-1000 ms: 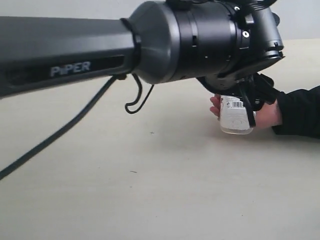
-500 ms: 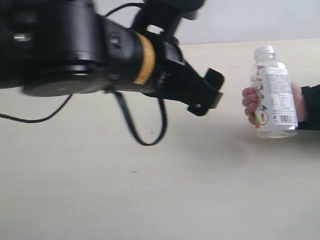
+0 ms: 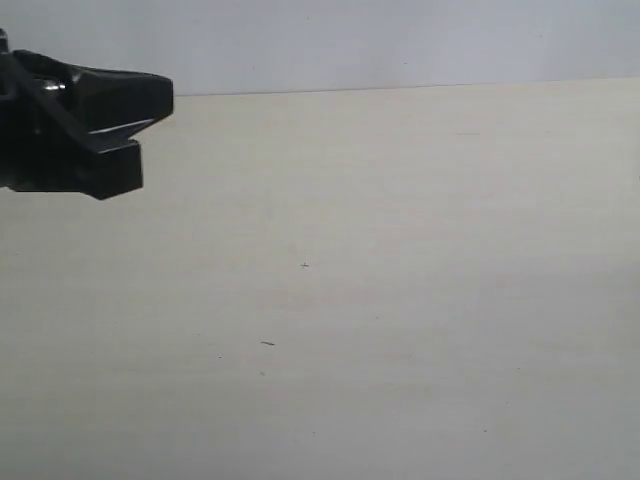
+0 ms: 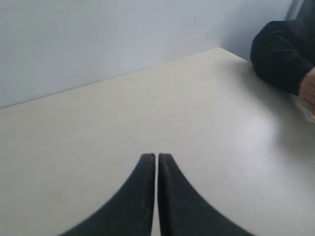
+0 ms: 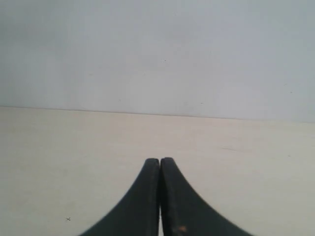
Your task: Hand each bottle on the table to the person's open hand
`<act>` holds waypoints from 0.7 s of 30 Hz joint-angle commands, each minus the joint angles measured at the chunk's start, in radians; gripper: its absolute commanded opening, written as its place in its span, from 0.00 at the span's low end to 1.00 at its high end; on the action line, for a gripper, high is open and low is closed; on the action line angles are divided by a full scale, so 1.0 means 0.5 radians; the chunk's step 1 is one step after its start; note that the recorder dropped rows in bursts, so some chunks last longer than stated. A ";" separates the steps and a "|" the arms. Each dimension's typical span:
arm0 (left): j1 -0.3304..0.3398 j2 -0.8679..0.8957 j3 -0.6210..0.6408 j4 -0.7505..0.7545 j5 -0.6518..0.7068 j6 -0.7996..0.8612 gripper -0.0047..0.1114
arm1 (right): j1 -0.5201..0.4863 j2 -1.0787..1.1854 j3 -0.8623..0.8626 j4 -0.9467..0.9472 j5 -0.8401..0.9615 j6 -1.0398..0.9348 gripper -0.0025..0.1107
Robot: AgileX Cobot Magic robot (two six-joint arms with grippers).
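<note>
No bottles show in any view. The pale beige table (image 3: pixel 400 300) lies bare in the exterior view. My left gripper (image 3: pixel 150 125) shows there as a black shape at the left edge, above the table. In the left wrist view this left gripper (image 4: pixel 157 156) is shut with nothing between its fingers. Far from it, at the table's corner, are the person's dark sleeve (image 4: pixel 278 54) and a sliver of the hand (image 4: pixel 309 89); whether that hand is open is hidden. My right gripper (image 5: pixel 160 160) is shut and empty over the table (image 5: pixel 246 172).
A plain pale wall (image 3: pixel 400 40) rises behind the table's far edge. A few tiny dark specks (image 3: pixel 267 343) mark the surface. The person's arm sits at the table's corner in the left wrist view.
My left arm has pulled back to the left, away from the person's hand, and its gripper has shut. The hand holding the clear white-label bottle has left the exterior view.
</note>
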 commanded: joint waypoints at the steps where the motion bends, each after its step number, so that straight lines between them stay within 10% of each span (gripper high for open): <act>1: 0.007 -0.114 0.018 0.006 0.106 -0.009 0.08 | -0.009 -0.005 0.008 -0.010 -0.012 -0.003 0.02; 15: 0.007 -0.123 0.018 0.006 0.106 -0.009 0.08 | -0.009 -0.005 0.008 -0.010 -0.012 -0.003 0.02; 21: 0.526 -0.448 0.069 -0.129 0.106 -0.141 0.08 | -0.009 -0.005 0.008 -0.010 -0.012 -0.003 0.02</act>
